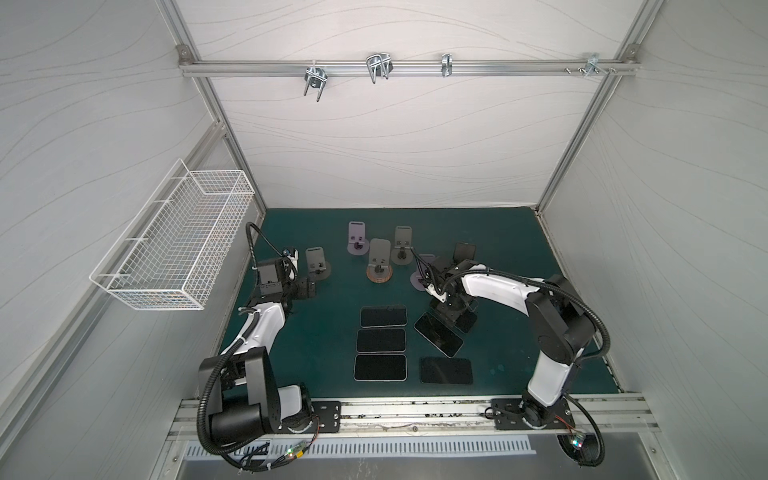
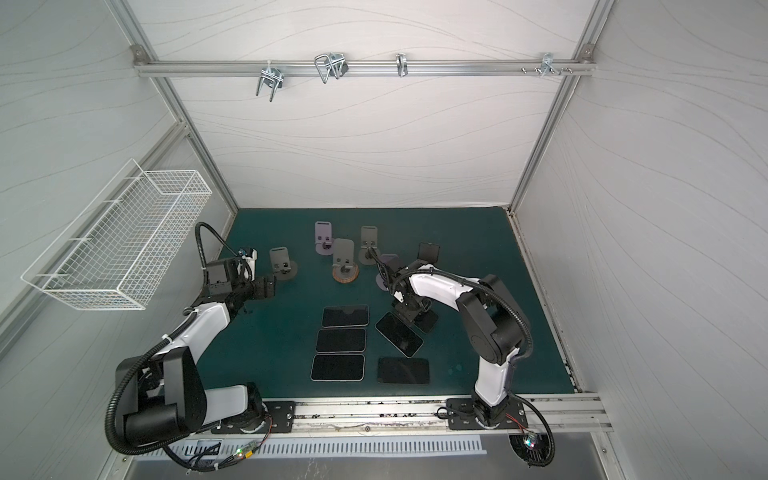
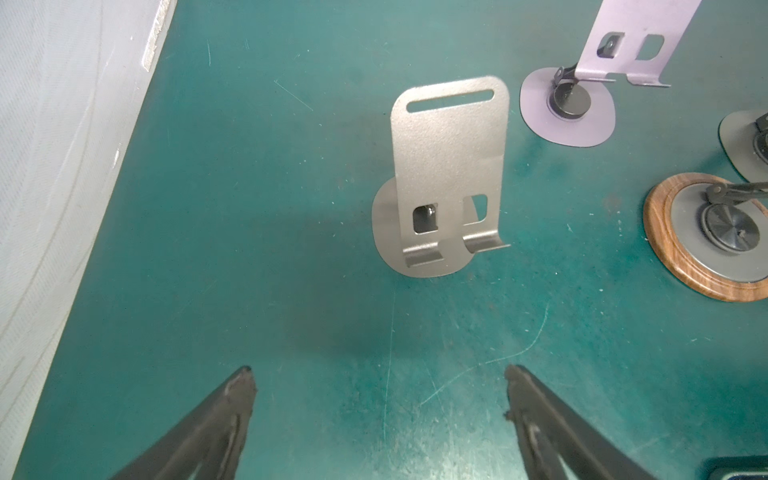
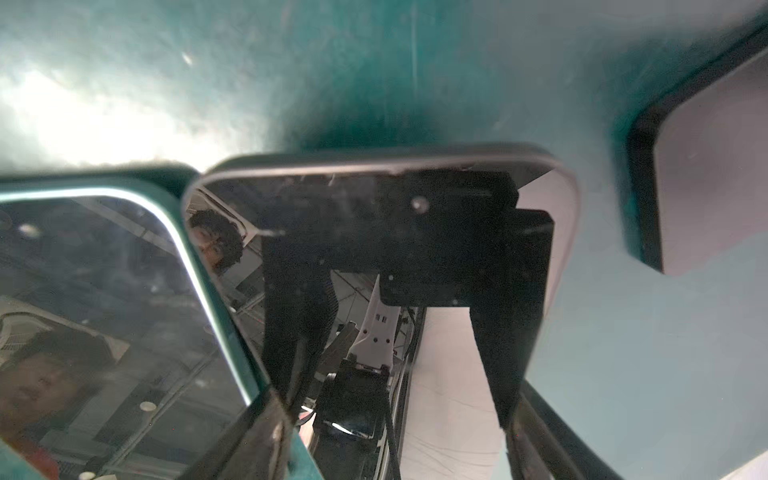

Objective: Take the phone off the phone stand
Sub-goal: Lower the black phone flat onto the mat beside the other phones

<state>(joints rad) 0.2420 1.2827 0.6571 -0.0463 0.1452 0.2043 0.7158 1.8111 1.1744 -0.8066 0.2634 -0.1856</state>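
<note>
Where the phone (image 4: 415, 183) sits: right of centre in a top view (image 1: 467, 323), screen up and low at the green mat (image 1: 324, 332), tucked under the right arm's wrist (whether it rests on the mat or hangs just clear cannot be told).
Right gripper (image 4: 390, 409): closed on the phone, a finger at each long edge, its black frame mirrored in the glass.
Angled phone (image 1: 438, 334): flat on the mat, just beside the held one on its left.
Column of three phones (image 1: 381, 340): flat at centre frame, with a lone phone (image 1: 446, 370) to their lower right.
Propped phone (image 1: 464, 251): upright on a stand, above the right gripper in the frame.
Grey stand (image 3: 444, 178): bare, at left, near a lilac stand (image 3: 631, 45) and a wood-ringed stand (image 3: 665, 249).
Left gripper (image 3: 379, 370): fingers spread wide, gripping nothing, over bare mat facing the grey stand.
Wire basket (image 1: 174, 245): on the left wall.
</note>
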